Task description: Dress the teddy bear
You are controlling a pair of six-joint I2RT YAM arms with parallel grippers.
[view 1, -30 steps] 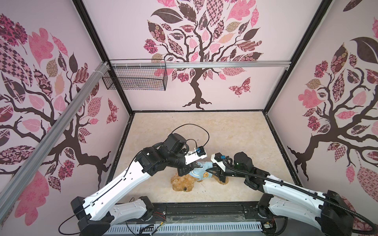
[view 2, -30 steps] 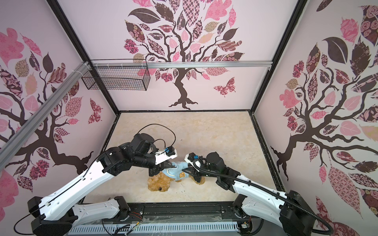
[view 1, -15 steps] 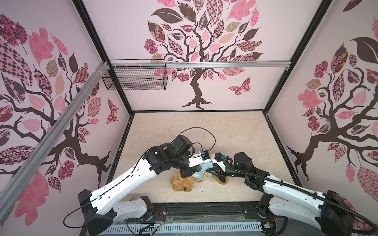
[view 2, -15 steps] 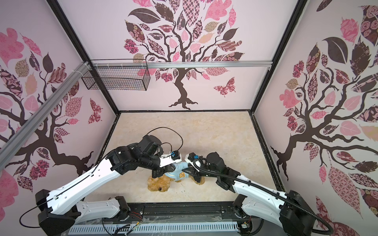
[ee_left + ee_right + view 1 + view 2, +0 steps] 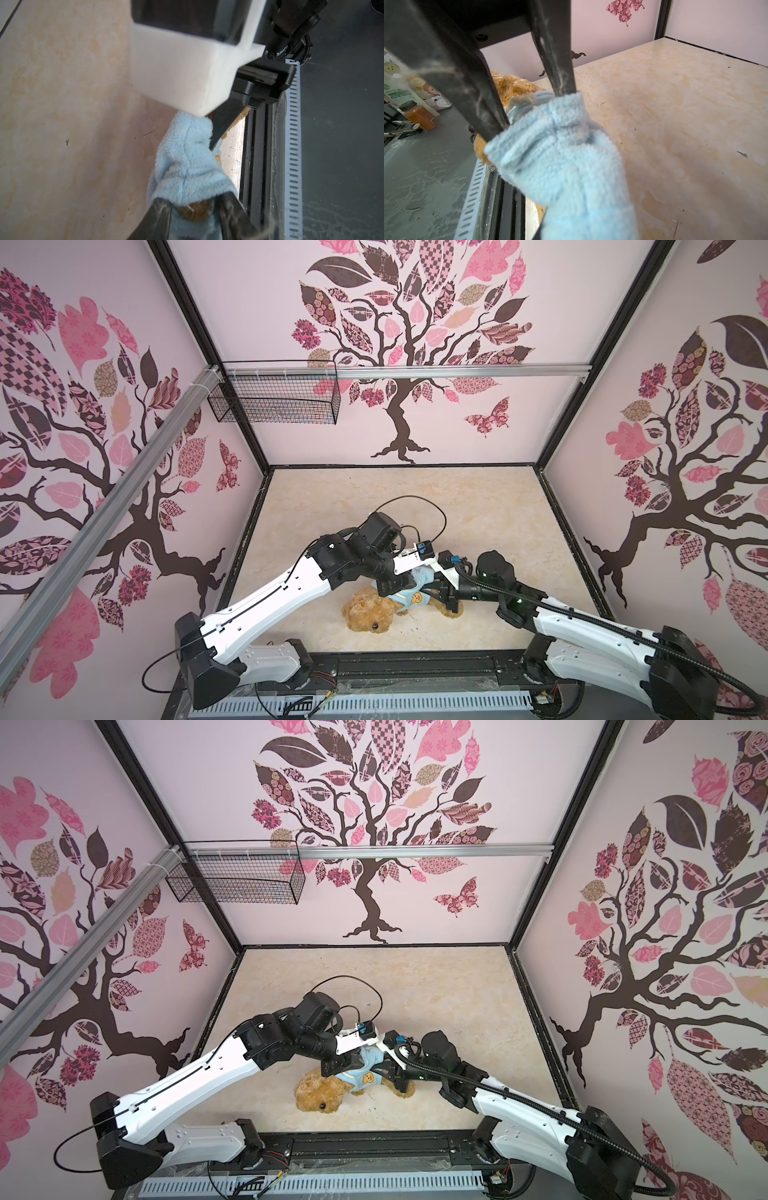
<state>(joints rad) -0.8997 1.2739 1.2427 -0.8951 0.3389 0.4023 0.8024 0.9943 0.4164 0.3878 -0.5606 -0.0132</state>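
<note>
The teddy bear [image 5: 368,614] lies at the near side of the table [image 5: 478,510], in the middle, wearing the blue shirt [image 5: 411,598]. The left gripper [image 5: 193,206] has its fingers apart around the shirt. The right gripper [image 5: 533,111] pinches it.

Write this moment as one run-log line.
golden-brown shaggy plush teddy bear: lying, light-blue fleece shirt on torso; left gripper: open around shirt; right gripper: pinching shirt

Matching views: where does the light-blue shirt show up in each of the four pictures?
In a top view: light-blue shirt low centre, below where the two wrists meet.
In a top view: low, slightly left of centre, same setting.
Left wrist: mid-frame, close up.
Right wrist: mid-frame, close up, larger.
Shared landmark: the teddy bear, golden fur showing right beside the shirt in the wrist views too.
</note>
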